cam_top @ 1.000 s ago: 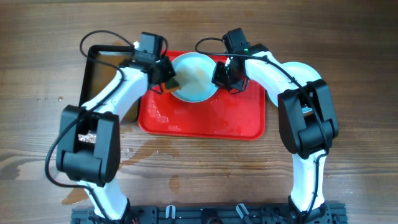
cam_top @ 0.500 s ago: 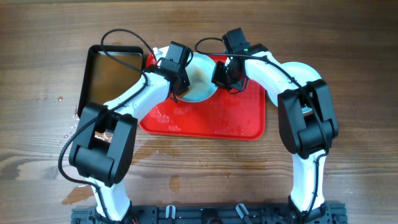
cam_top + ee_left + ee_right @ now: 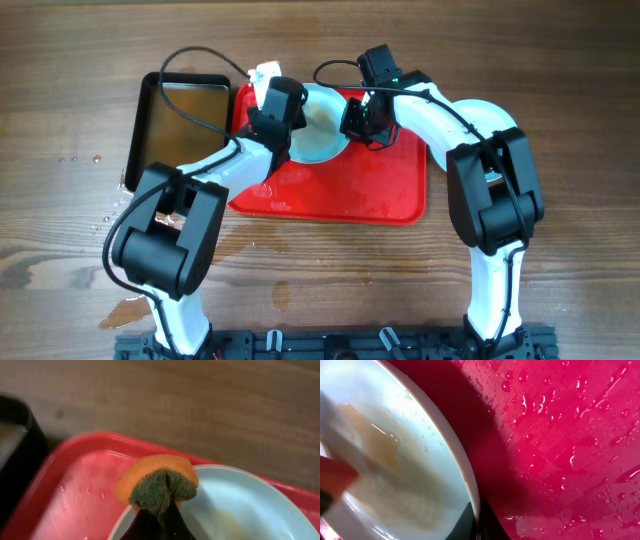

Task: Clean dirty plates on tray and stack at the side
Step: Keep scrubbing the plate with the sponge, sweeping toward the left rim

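Note:
One dirty plate (image 3: 322,135), pale with brownish streaks at its centre, lies on the far half of the red tray (image 3: 385,190). My right gripper (image 3: 356,120) is shut on the plate's right rim; the right wrist view shows the rim (image 3: 472,495) pinched between the dark fingers, with a shadow under it on the wet tray (image 3: 560,435). My left gripper (image 3: 288,118) is shut on an orange sponge (image 3: 160,485), green scouring side towards the camera, held over the plate's (image 3: 240,510) left rim. From overhead the wrist hides the sponge.
A black pan (image 3: 185,115) of brownish water sits against the tray's left edge, also seen as a dark wall (image 3: 17,445) in the left wrist view. Wooden tabletop (image 3: 560,90) surrounds the tray, with another pale plate on it to the right, under the right arm. Water marks (image 3: 125,315) stain the wood near the front left.
The left arm has shifted slightly towards the far side, keeping the sponge at the plate's left side. The right gripper and the plate have stayed put.

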